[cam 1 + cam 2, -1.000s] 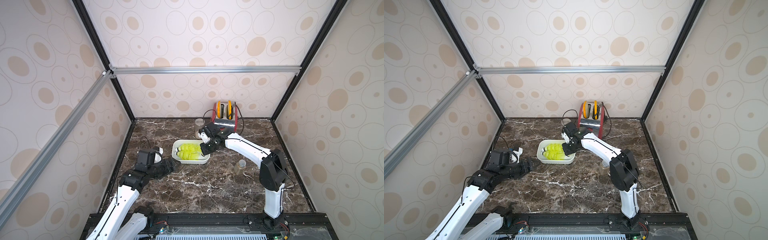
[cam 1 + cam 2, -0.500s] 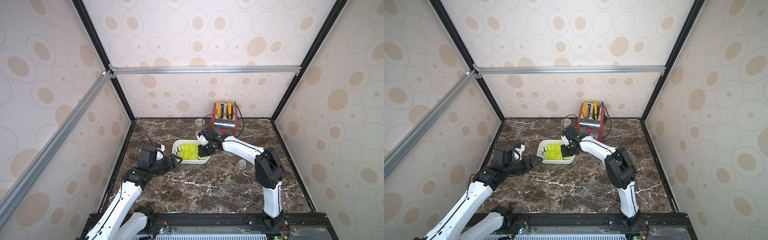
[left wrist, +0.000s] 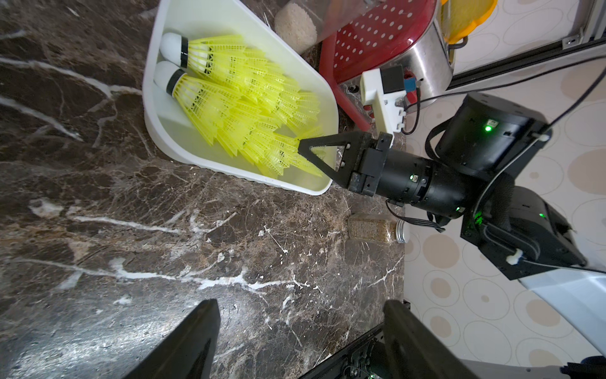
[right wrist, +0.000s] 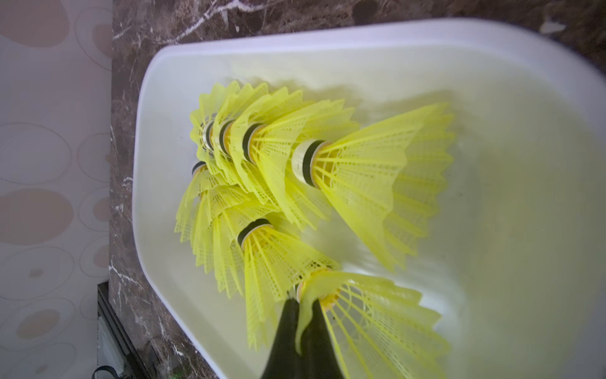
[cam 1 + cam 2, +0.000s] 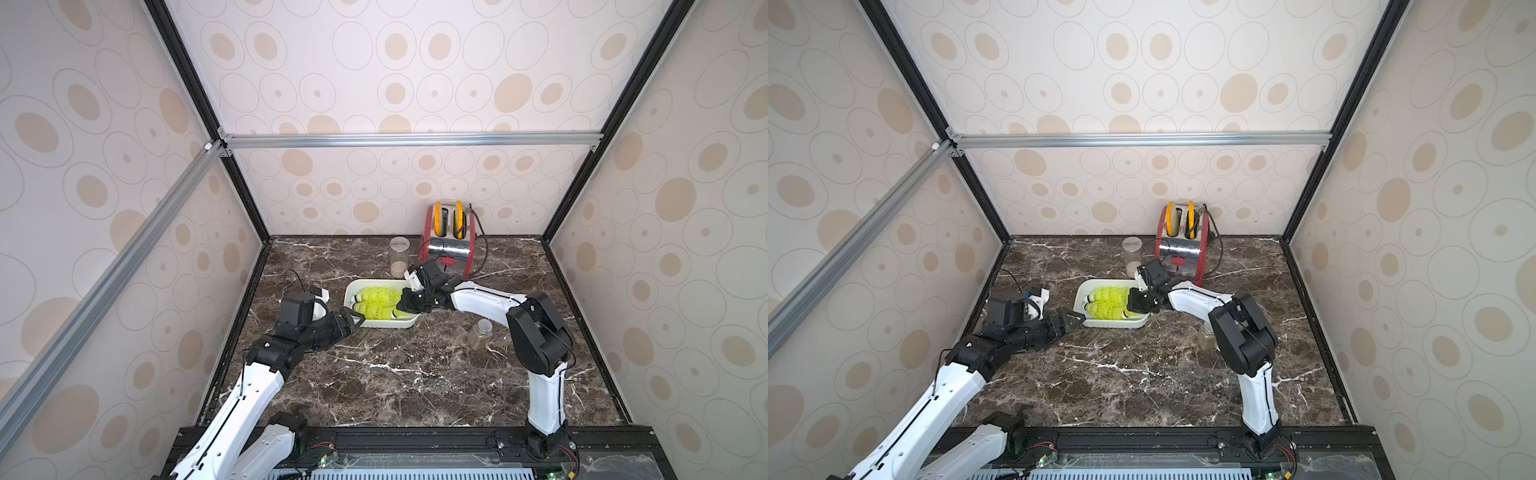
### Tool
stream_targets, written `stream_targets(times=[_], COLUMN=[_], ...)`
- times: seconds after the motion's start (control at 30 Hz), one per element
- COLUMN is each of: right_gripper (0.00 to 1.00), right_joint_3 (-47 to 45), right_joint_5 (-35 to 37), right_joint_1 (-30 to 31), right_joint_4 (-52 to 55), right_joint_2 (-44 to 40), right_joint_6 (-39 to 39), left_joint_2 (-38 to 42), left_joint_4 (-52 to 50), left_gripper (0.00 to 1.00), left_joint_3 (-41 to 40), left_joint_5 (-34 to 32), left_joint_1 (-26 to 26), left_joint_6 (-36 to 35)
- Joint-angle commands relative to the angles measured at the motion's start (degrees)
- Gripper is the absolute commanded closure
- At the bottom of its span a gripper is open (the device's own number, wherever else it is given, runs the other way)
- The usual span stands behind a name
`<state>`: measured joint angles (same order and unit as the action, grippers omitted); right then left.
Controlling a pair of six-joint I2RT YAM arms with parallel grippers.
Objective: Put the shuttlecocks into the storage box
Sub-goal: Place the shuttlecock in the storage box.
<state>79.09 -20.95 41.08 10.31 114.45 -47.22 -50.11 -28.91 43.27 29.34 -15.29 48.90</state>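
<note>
The white storage box [image 5: 376, 325] [image 5: 1111, 324] sits mid-table, in front of the toaster. Several yellow-green shuttlecocks [image 5: 374, 300] [image 5: 1105, 302] [image 3: 242, 98] [image 4: 295, 157] lie in it, nested in two rows with their white tips to the left. My right gripper [image 5: 404, 306] [image 5: 1134, 305] [image 4: 303, 305] reaches into the box's right end. It is shut on the skirt edge of the last shuttlecock [image 4: 377, 315] in the nearer row. My left gripper [image 5: 357, 319] [image 5: 1077, 319] [image 3: 300, 305] is open and empty, just off the box's near left corner.
A red toaster [image 5: 449, 245] with a black cord stands at the back wall. A clear jar [image 5: 399, 257] is next to it, behind the box. A small capped jar [image 5: 480, 334] stands right of the box. Enclosure walls close in on three sides.
My left arm has barely moved, its open gripper still by the box's near left corner. The right gripper has stayed shut, coming down into the box and turning.
</note>
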Motion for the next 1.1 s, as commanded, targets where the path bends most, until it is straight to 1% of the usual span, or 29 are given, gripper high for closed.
stream_targets(times=[0.0, 0.23, 0.37, 0.67, 1.07], right_gripper=[1.00, 1.00, 1.00, 1.00, 1.00], right_joint_3=[-1.53, -5.69, -5.54, -5.02, -5.34], right_joint_5=[-1.52, -2.83, -3.13, -4.09, -5.21], right_joint_1=[-0.21, -0.39, -0.33, -0.27, 0.14], right_joint_4=[-7.56, -19.19, -21.20, -17.74, -18.59], right_joint_2=[-2.22, -1.54, -0.72, 0.31, 2.02], right_joint_6=[-5.46, -15.26, -18.23, -19.70, -22.31], left_joint_2=[0.93, 1.69, 2.16, 2.07, 2.17], left_joint_4=[0.01, 0.69, 0.69, 0.87, 0.69], left_gripper=[0.19, 0.19, 0.19, 0.19, 0.19], left_joint_3=[0.94, -0.54, -0.83, -0.19, -0.02], left_joint_5=[0.01, -0.16, -0.16, -0.51, -0.60], left_joint_1=[-0.27, -0.36, -0.36, -0.35, -0.44], left_joint_6=[0.58, 1.87, 2.36, 2.68, 2.77])
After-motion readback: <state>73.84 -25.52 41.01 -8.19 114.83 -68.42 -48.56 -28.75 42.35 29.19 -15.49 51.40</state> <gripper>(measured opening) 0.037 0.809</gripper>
